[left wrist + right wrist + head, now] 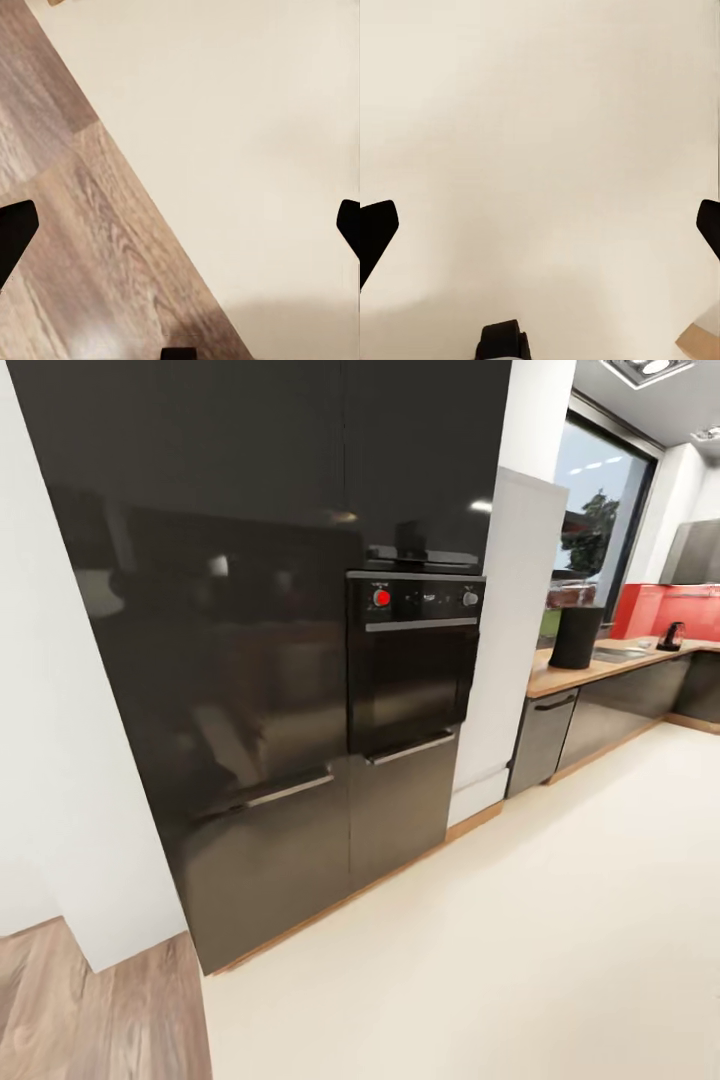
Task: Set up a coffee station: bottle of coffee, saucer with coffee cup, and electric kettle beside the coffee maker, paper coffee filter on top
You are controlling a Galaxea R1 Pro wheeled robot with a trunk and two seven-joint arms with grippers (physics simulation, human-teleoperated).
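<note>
1. I am in transit: the head view faces a tall black cabinet wall (pixel 250 660) with a built-in oven (pixel 415 660), and the tabletop (pixel 560 678) runs off to the right, well ahead.
2. The coffee maker (pixel 577 637) stands on that tabletop near its closer end; the electric kettle (pixel 672 636) sits farther along, past the inset sink (pixel 620 654). I cannot make out the bottle, filter, cup or saucer from here.
3. The left gripper (pixel 180 225) hangs over the seam between wood flooring (pixel 82 247) and cream floor (pixel 247 135), jaws spread wide and holding nothing.
4. The right gripper (pixel 540 225) hangs over plain cream floor, jaws likewise parted and unladen.
5. To do this leg well, I judge I should swing the base right, keep clear of the cabinet corner, and stop square to the tabletop with the coffee maker in reach.
</note>
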